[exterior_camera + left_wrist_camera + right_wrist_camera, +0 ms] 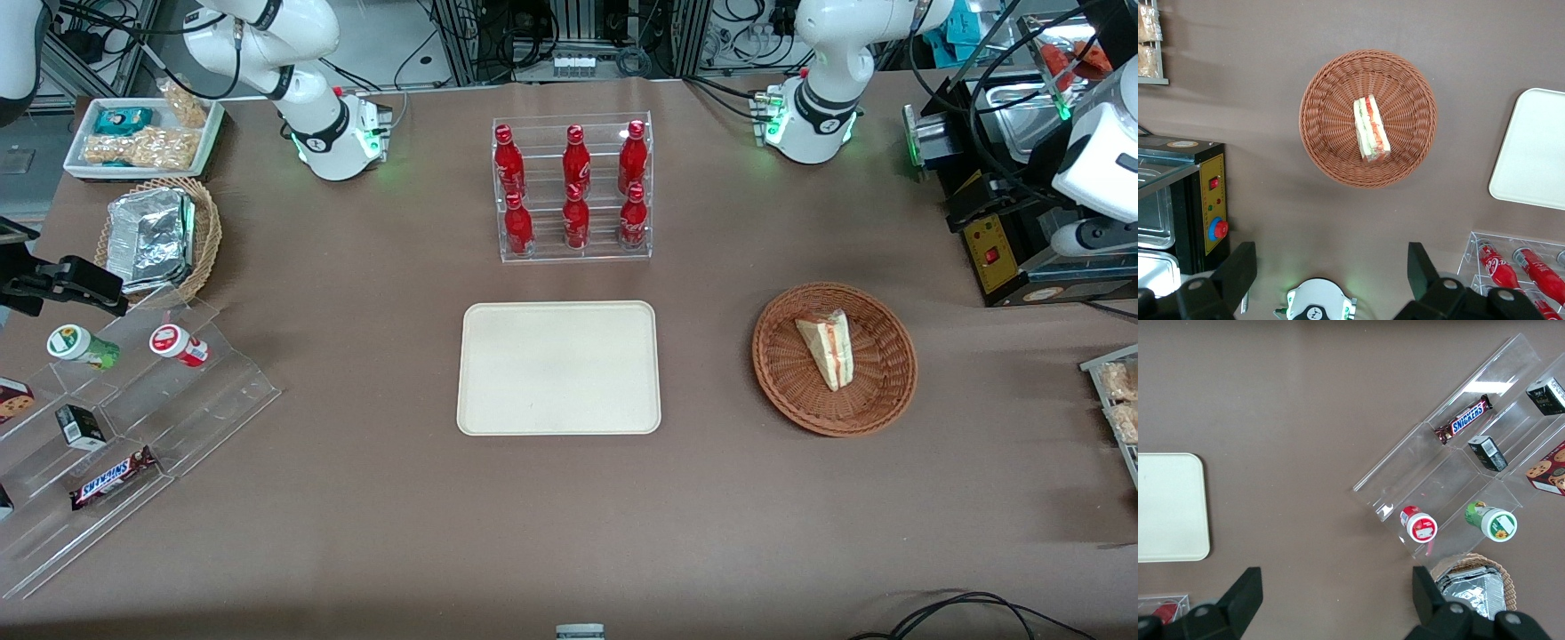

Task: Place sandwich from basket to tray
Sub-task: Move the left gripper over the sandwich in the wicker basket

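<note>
We find the task not yet begun: the sandwich (1371, 130) lies in the reddish-brown wicker basket (1325, 87), near its middle, and the cream tray (498, 409) stands bare.

Taking the front view from left to right: a white tray of snack packets (80, 169), a tan basket of foil packs (209, 236) and a clear stepped display (231, 391) sit at the parked arm's end, well apart from the gripper. Mid-table is the cream tray, with a clear rack of red bottles (573, 191) farther from the front camera. The wicker basket follows, toward the working arm's end, and past it a black machine with a red button (991, 256).

The left arm's gripper (1331, 263) hangs high above the table with its fingers (1238, 270) spread wide and nothing between them. In the wrist view the sandwich lies well ahead of the fingertips and far below them, roughly on the line midway between the two.

The wedge's long axis runs close to square to the line joining the fingers. We judge this favourable: the fingers would close across the short width with little wrist turn. The coming move calls for an advance over the basket, then a descent. The clear wrap may slip, and the basket rim must be cleared.
</note>
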Robot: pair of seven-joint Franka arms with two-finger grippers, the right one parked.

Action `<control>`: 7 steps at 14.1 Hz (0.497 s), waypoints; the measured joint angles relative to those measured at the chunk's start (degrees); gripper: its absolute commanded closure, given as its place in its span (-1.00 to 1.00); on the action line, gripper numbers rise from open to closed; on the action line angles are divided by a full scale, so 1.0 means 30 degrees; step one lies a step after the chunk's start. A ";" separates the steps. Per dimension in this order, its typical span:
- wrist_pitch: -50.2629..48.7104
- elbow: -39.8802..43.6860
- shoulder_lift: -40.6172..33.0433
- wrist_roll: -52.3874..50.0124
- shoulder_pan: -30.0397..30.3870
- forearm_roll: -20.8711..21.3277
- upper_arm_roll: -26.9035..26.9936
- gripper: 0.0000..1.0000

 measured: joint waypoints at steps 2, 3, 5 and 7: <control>0.0000 -0.0001 0.0060 0.0000 0.0000 0.0002 0.0001 -1.00; 0.0000 -0.0002 0.0076 0.0000 0.0000 0.0002 0.0004 -1.00; -0.0015 -0.0066 0.0244 -0.0022 0.0003 0.0005 0.0016 -1.00; -0.0016 -0.0091 0.0692 -0.0984 0.0008 0.0010 0.0032 -1.00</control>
